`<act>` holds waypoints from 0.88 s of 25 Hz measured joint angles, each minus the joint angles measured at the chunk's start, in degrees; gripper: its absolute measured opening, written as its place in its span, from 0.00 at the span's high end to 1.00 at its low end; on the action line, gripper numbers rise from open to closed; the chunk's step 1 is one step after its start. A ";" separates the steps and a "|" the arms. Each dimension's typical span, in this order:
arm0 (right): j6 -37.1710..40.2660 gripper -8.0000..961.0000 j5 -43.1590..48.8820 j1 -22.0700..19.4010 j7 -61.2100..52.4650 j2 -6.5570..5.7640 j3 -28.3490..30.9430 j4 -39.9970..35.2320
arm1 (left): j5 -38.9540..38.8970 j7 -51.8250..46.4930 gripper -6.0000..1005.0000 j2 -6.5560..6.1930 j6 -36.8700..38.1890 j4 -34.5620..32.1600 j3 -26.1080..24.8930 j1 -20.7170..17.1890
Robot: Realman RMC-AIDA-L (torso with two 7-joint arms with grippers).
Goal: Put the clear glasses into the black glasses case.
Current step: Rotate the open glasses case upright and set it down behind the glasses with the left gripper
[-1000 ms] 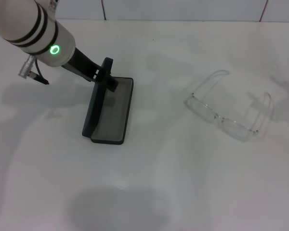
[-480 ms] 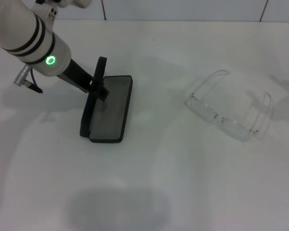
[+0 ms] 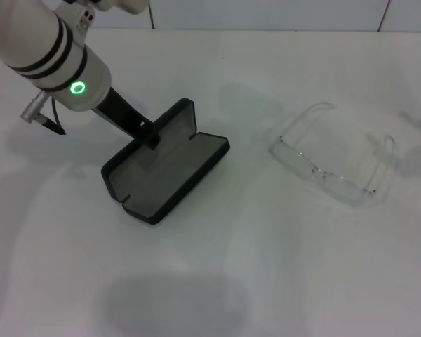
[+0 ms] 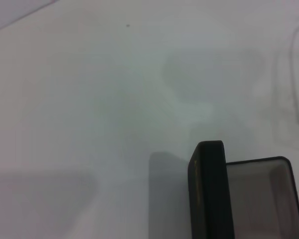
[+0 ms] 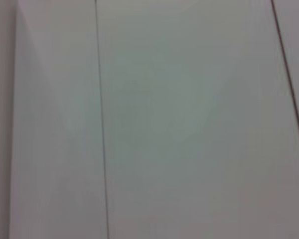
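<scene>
The black glasses case (image 3: 177,175) lies open on the white table, left of centre in the head view, turned at a slant with its grey lining showing. Its lid (image 3: 170,125) leans back toward my left arm. My left gripper (image 3: 150,135) is at the middle of the lid's rim and looks shut on it. The left wrist view shows the lid's black edge (image 4: 208,194) and the grey lining (image 4: 261,199) close up. The clear glasses (image 3: 333,172) rest on the table to the right, arms unfolded and well apart from the case. My right gripper is out of view.
The white tabletop (image 3: 217,281) stretches around both objects, with a tiled wall (image 3: 266,14) at its far edge. A cable plug (image 3: 38,112) hangs off my left forearm. The right wrist view shows only a pale panelled surface (image 5: 189,124).
The case has swung round from nearly lengthwise to a slant. Its lid, upright before, now leans further back. My left gripper stayed at the lid's rim. The glasses have not moved.
</scene>
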State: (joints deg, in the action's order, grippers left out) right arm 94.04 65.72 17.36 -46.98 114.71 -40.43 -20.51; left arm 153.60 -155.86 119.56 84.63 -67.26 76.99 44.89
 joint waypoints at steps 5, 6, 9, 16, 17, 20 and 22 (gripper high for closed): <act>0.51 0.12 0.00 -0.14 0.00 -0.05 2.58 1.20 | -0.97 1.66 0.78 0.01 0.43 -1.38 0.02 -0.33; 0.54 0.13 0.00 -0.18 0.00 -0.04 2.66 1.22 | -1.33 2.75 0.78 0.06 0.74 -2.37 0.09 -0.69; 0.60 0.13 0.02 -0.29 -0.01 -0.03 2.69 1.45 | -3.80 7.73 0.78 0.16 1.90 -6.70 1.38 -2.58; 0.65 0.13 0.03 -0.35 -0.03 -0.06 3.83 2.48 | -6.46 23.39 0.79 0.14 2.91 -22.03 13.11 -11.89; 0.69 0.13 0.02 -0.44 -0.05 -0.03 4.10 2.56 | -6.47 25.44 0.79 0.20 2.08 -24.02 14.98 -13.44; 0.72 0.13 -0.12 -0.46 -0.15 -0.02 4.12 2.58 | -6.77 30.83 0.79 0.25 -1.32 -27.29 19.48 -16.46; 0.77 0.13 -0.37 -0.47 -0.19 -0.01 4.13 2.58 | -6.97 32.34 0.79 0.26 -2.31 -27.72 20.57 -16.94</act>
State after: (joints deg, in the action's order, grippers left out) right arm 94.81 65.35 16.89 -47.17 114.69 -36.29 -17.93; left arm 146.63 -123.52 119.82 82.32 -94.97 97.55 27.95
